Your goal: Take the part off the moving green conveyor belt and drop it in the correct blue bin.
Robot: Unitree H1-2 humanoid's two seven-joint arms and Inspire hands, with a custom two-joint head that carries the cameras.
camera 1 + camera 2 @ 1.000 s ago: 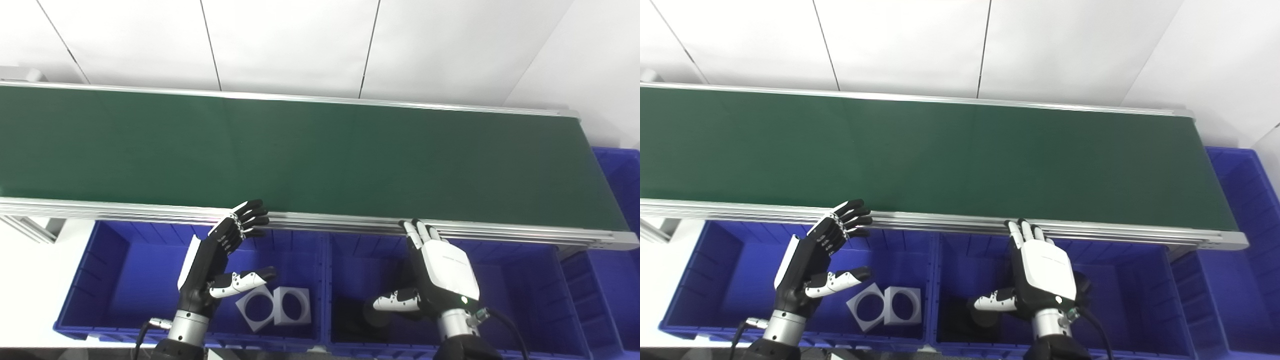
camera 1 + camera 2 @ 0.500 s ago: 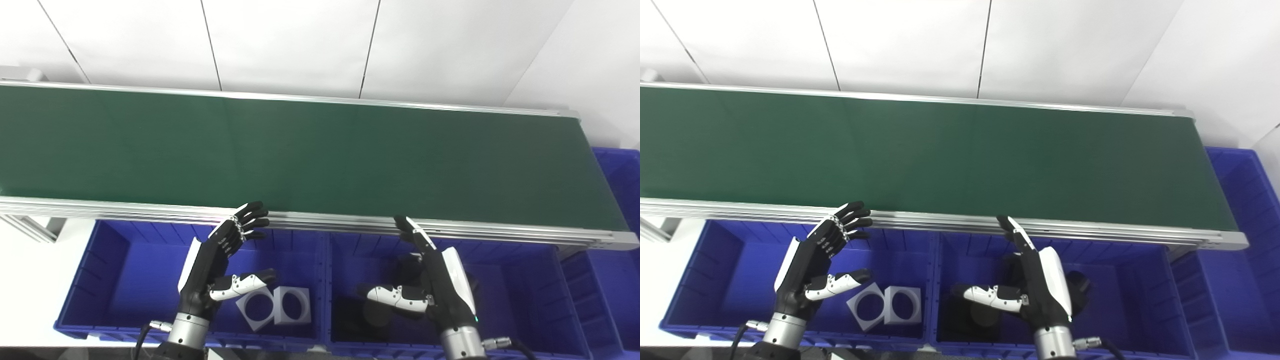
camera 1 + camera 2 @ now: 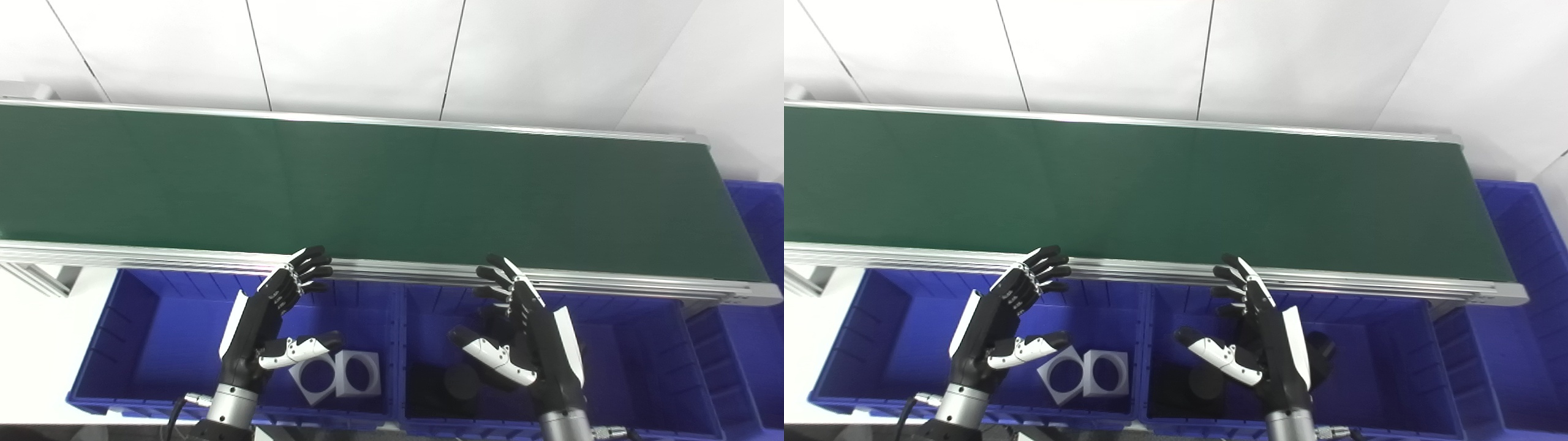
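The green conveyor belt [image 3: 380, 184] runs across the view and carries no part. My left hand [image 3: 264, 324] hovers half open over the left blue bin [image 3: 153, 331], fingers near the belt's front rail. In that bin lie two white square parts with round holes [image 3: 337, 375]. My right hand [image 3: 527, 340] hovers half open over the middle blue bin [image 3: 625, 361], palm turned left, fingers curled. Black round parts [image 3: 460, 383] lie in the middle bin, partly hidden behind the right hand.
The belt's aluminium front rail [image 3: 398, 272] stands just beyond both hands. Another blue bin [image 3: 756, 343] sits at the right end of the belt. White wall panels [image 3: 355, 55] rise behind the belt.
My right hand has rolled from palm down to palm facing left, with its fingers curled and its thumb raised. The left hand has barely moved. The belt stays bare.
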